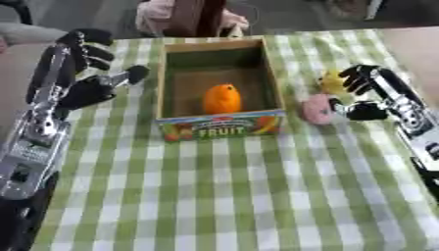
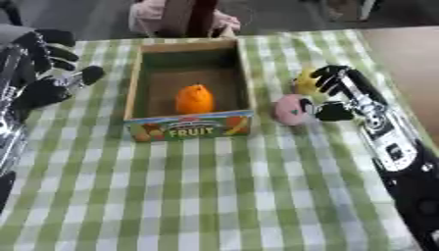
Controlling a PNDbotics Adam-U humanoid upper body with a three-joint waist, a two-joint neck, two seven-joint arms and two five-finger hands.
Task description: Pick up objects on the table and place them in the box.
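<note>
A wooden box [image 1: 167,78] marked FRUIT stands at the table's far middle with an orange fruit [image 1: 222,98] lying inside it. Just right of the box lie a pink rounded object [image 1: 316,109] and, behind it, a small yellow object [image 1: 331,81]. My right hand [image 1: 367,86] is at these two, its fingers spread over the yellow object and its thumb beside the pink one; it holds neither. My left hand [image 1: 85,73] hovers open to the left of the box, fingers relaxed, with nothing in it.
A green and white checked cloth [image 1: 223,196] covers the table. A bare brown surface [image 2: 411,59] shows past the cloth's right edge. A person's clothing [image 1: 154,14] shows beyond the far edge.
</note>
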